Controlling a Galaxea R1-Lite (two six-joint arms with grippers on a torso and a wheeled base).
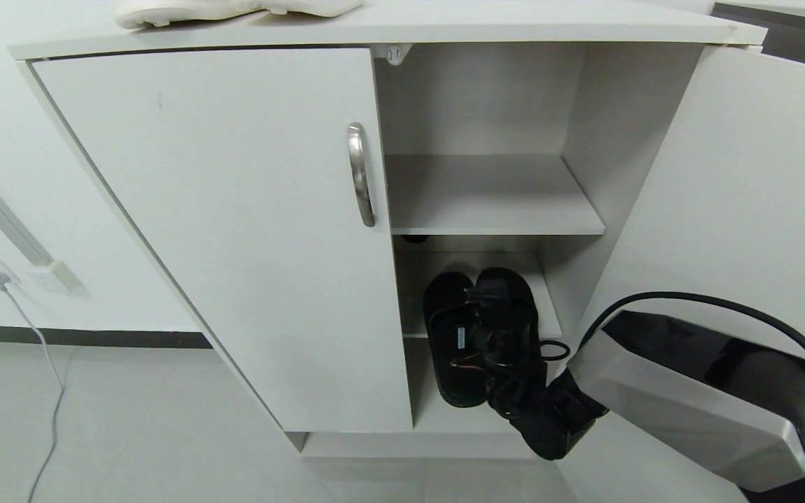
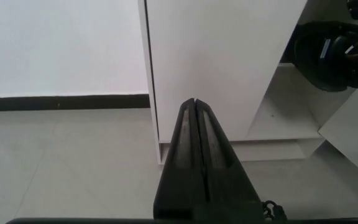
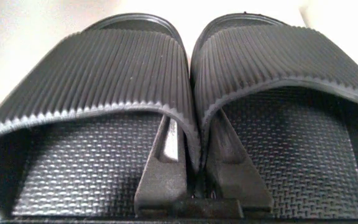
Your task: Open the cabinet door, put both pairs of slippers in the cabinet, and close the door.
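Right claw [image 1: 499, 374] is clenched on the pair of black slippers [image 1: 454, 328], one finger under each strap with the two inner strap edges pinched between them, as the right wrist view shows close up [image 3: 194, 146]. That pair sits side by side in the lower part of the cabinet [image 1: 402, 31], inside the opened right half and below the bare shelf [image 1: 493, 199]; whether the soles rest fully on a board I cannot tell. Its right door [image 1: 745, 195] stands swung wide, while the left door [image 1: 200, 209] with its metal handle [image 1: 360, 183] is closed. White slippers [image 1: 235, 8] lie on the cabinet's top. Left claw [image 2: 194, 106] is closed with nothing in it, low over the floor [image 2: 61, 162] before the left door
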